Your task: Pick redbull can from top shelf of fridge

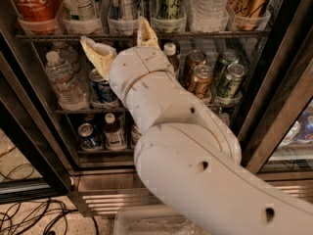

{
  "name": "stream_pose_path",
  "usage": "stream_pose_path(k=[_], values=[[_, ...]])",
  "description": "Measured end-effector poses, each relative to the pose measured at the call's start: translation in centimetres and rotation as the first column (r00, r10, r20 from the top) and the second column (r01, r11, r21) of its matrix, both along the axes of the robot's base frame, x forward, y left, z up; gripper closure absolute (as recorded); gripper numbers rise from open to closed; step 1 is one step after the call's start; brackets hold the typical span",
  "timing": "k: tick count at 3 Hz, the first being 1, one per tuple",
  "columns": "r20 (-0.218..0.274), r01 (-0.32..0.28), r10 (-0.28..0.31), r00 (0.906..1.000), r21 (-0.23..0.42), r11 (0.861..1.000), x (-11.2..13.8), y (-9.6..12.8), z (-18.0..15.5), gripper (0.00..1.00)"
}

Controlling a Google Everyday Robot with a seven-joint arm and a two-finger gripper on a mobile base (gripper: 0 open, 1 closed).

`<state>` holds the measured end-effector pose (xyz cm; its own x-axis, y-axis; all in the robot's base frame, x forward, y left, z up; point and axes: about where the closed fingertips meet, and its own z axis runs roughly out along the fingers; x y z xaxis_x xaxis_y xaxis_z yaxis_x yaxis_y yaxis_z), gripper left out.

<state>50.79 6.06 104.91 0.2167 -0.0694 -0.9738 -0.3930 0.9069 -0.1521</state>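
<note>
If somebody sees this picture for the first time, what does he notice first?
A thick white robot arm fills the middle and lower right, extending into the fridge. Its gripper, fingers spread, is at the front bar of the top shelf, just below the redbull can. A red Coca-Cola container glows at top left.

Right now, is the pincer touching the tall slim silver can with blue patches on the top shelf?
Cannot tell. The camera view shows the pincer just below the tall slim silver can; depth unclear.
</note>
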Motion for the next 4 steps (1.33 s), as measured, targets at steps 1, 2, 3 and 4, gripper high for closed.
stream_pose_path(k=[1,2,3,4], values=[[0.032,0.026,-0.026,0.9992,-0.002,1.0,1.5,0.0,0.4,0.31],[0.045,0.048,-0.047,0.9979,-0.013,0.999,3.2,0.0,0.4,0.3],[0.05,0.062,-0.061,0.9969,-0.026,0.998,4.7,0.2,0.4,0.31],[0.061,0.077,-0.074,0.9954,-0.039,0.996,5.8,0.2,0.9,0.39]])
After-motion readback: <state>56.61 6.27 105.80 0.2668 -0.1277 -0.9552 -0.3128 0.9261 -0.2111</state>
